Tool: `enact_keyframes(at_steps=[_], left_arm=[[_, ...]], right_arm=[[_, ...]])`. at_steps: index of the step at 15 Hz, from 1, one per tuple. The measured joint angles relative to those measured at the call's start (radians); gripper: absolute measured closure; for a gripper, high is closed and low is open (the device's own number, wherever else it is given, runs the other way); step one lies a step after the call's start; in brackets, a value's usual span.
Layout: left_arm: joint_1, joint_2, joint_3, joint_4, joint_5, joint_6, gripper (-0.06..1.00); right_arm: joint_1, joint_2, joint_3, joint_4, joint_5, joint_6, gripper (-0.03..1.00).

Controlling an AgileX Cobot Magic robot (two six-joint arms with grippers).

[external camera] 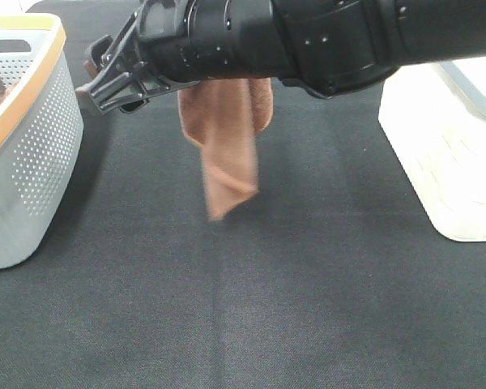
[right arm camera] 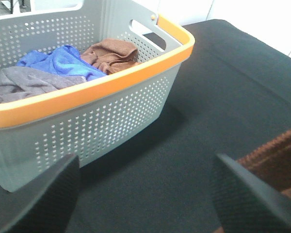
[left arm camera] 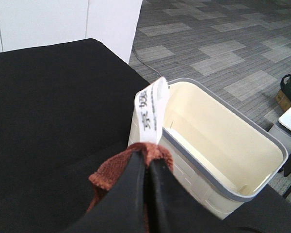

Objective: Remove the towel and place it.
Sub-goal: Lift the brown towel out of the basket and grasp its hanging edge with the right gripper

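Note:
The reddish-brown towel (external camera: 227, 138) hangs in the air above the black tabletop, its top hidden behind a black arm in the high view. In the left wrist view my left gripper (left arm camera: 146, 162) is shut on the towel (left arm camera: 106, 177) at the hem, where the white tag (left arm camera: 153, 109) sticks up. In the high view that gripper is hidden. My right gripper (external camera: 105, 77) has reached across to the left and stands open and empty near the basket. Its wrist view shows the right gripper (right arm camera: 145, 194) with fingers wide apart and the towel (right arm camera: 276, 160) beside one finger.
A grey perforated basket with an orange rim (external camera: 32, 138) stands at the left, holding a blue cloth (right arm camera: 58, 60), a grey cloth (right arm camera: 19, 82) and a bunched brown cloth (right arm camera: 111, 53). A cream bin with a grey rim (external camera: 445, 146) (left arm camera: 223, 145) stands at the right table edge.

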Motion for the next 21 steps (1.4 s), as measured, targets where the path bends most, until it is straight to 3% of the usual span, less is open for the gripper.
enact_keyframes(at_steps=[3, 5, 7, 10, 17, 21], left_arm=[[0.000, -0.003, 0.000, 0.007, 0.001, 0.001, 0.94], [0.000, -0.022, 0.000, 0.041, 0.001, 0.001, 0.94], [0.000, -0.042, 0.000, 0.066, 0.000, 0.001, 0.94], [0.000, -0.054, 0.000, 0.095, 0.001, 0.001, 0.94], [0.000, -0.055, 0.000, 0.156, 0.057, 0.001, 0.94], [0.000, -0.055, 0.000, 0.187, 0.070, 0.001, 0.94]], right_arm=[[0.000, 0.032, 0.000, 0.047, -0.079, 0.000, 0.26], [0.000, 0.040, 0.008, 0.145, -0.216, -0.007, 0.26], [0.000, 0.040, 0.009, 0.234, -0.363, -0.071, 0.26], [0.000, 0.040, 0.010, 0.311, -0.481, -0.185, 0.26], [0.000, 0.040, 0.010, 0.324, -0.624, -0.208, 0.26], [0.000, 0.040, 0.010, 0.324, -0.631, -0.208, 0.26]])
